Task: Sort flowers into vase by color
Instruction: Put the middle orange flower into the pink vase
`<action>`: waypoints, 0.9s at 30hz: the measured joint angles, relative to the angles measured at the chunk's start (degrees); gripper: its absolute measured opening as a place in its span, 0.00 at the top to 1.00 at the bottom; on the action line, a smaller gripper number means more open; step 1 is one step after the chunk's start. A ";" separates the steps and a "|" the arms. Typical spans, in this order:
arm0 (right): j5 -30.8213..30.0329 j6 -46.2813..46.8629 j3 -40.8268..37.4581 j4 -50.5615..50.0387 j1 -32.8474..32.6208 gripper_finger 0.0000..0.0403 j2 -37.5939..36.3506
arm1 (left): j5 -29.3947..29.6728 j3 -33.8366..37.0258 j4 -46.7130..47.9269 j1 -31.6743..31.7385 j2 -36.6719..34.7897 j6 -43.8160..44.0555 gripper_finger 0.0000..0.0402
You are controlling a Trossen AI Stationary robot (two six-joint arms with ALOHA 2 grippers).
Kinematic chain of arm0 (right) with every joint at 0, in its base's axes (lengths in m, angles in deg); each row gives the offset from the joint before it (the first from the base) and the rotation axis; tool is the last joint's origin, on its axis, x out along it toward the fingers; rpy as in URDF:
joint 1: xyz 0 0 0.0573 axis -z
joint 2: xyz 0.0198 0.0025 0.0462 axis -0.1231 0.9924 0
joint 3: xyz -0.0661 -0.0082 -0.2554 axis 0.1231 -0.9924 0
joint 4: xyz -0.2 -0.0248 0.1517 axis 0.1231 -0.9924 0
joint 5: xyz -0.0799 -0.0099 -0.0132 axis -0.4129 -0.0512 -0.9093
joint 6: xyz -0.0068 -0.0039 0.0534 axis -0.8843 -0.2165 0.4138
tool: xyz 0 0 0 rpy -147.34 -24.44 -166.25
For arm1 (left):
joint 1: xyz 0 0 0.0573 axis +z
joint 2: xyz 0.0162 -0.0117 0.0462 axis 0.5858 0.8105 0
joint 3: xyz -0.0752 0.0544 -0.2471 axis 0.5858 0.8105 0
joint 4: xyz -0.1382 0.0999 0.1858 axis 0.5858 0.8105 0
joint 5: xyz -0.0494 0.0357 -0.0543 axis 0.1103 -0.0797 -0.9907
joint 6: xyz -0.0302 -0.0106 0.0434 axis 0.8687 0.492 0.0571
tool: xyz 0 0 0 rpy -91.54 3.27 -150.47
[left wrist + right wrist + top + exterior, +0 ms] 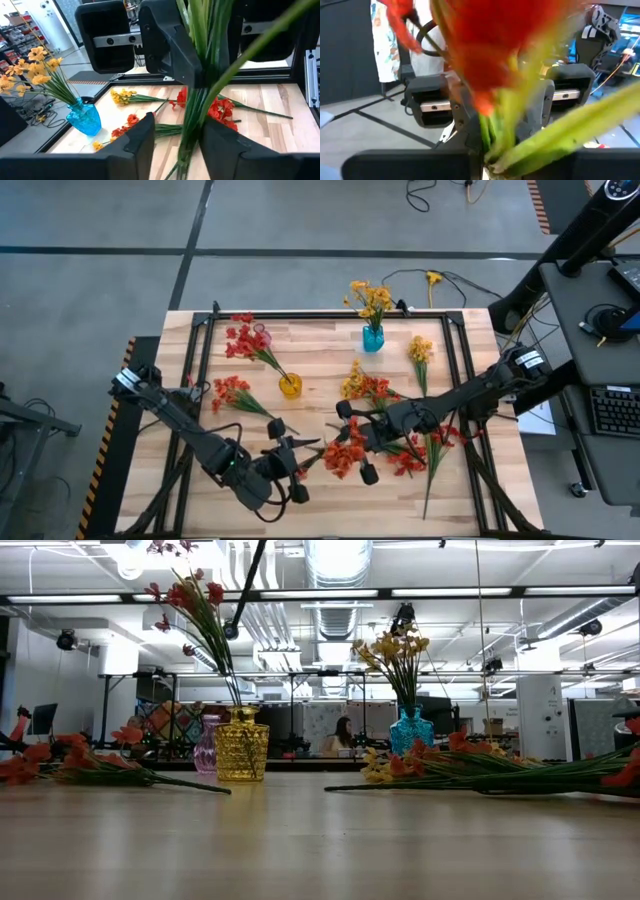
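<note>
A red-orange sprig (343, 457) is held above the table between my two grippers. My right gripper (354, 444) reaches in from the right and is shut on the sprig's green stems (200, 55). My left gripper (300, 465) faces it from the left and is open. Its fingers (142, 142) stand on either side of the stems (192, 130); whether they touch cannot be told. A yellow vase (290, 386) holds red-orange sprigs (245, 340). A blue vase (373, 338) holds yellow sprigs (370, 298). My right gripper pinches the bundle of green stems (492, 147) between its two fingers, just below the red-orange blossoms (485, 55). The fingers come in about level from the table's right side. The sprig is lifted clear of the table, its stems running on toward my left gripper.
Loose sprigs lie on the wood: red-orange ones at the left (232, 392) and right (410, 460), a mixed pair in the middle (362, 385), a yellow one at the far right (420, 350). A pinkish vase (207, 745) stands behind the yellow vase.
</note>
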 joint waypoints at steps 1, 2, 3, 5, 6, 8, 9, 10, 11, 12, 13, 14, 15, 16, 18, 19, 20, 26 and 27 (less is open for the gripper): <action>0.09 0.29 0.00 -0.73 0.01 0.92 -0.37 | 0.07 0.00 0.33 -0.23 0.00 0.25 0.65; 0.18 0.60 -0.01 -1.74 0.01 0.92 -0.89 | 0.11 0.00 1.00 -0.58 -0.15 0.36 0.63; -0.03 0.93 -0.02 -3.11 0.01 0.93 -1.59 | 0.20 0.00 1.88 -0.99 -0.34 0.58 0.61; -1.29 1.49 -0.02 -6.12 0.01 0.93 -3.42 | 0.59 0.00 3.76 -1.94 -0.69 1.06 0.57; -2.34 1.72 -0.02 -7.27 -0.01 0.93 -4.42 | 0.57 0.00 5.00 -2.48 -0.87 1.54 0.55; -4.57 1.75 -0.02 -10.35 0.00 0.93 -6.63 | 0.45 0.00 7.82 -3.32 -1.35 3.34 0.53; -5.85 1.75 -0.02 -11.54 0.09 0.93 -7.62 | 0.40 0.00 9.30 -3.65 -1.69 4.64 0.52; -6.92 1.73 -0.02 -12.87 0.29 0.93 -8.53 | 0.37 0.00 10.88 -3.89 -2.19 6.00 0.52; -7.59 1.71 -0.02 -14.06 0.58 0.93 -9.52 | 0.42 0.00 12.64 -4.00 -2.70 7.45 0.52; -8.14 1.70 -0.02 -14.83 0.94 0.93 -10.36 | 0.47 0.00 14.39 -4.16 -3.22 9.00 0.52; -8.46 1.68 -0.02 -15.09 1.49 0.93 -11.18 | 0.45 0.00 16.49 -4.32 -3.69 10.63 0.52; -8.45 1.68 -0.02 -15.37 2.12 0.93 -12.04 | 0.39 0.00 18.64 -4.43 -4.04 12.40 0.52; -8.48 1.69 -0.02 -15.30 2.86 0.93 -12.74 | 0.04 0.00 20.78 -4.65 -4.38 14.06 0.52; -8.47 1.71 -0.02 -15.25 3.75 0.93 -13.49 | -0.47 0.00 23.15 -4.82 -4.64 15.81 0.52; -8.62 1.70 -0.02 -15.36 5.75 0.93 -14.64 | -2.84 0.00 27.27 -5.23 -5.12 18.96 0.53; -8.62 1.66 -0.02 -15.58 6.89 0.93 -15.21 | -3.97 0.00 28.88 -5.42 -5.28 20.37 0.53; -8.62 1.64 -0.02 -15.53 8.06 0.93 -15.60 | -5.03 0.00 30.64 -5.63 -5.37 21.62 0.53; -5.28 1.09 4.73 -17.35 17.55 0.93 -14.16 | -10.38 0.00 41.09 -7.34 -5.47 27.78 0.55; -3.93 0.80 6.45 -17.67 19.22 0.93 -12.99 | -11.06 0.00 43.33 -7.75 -5.56 29.20 0.55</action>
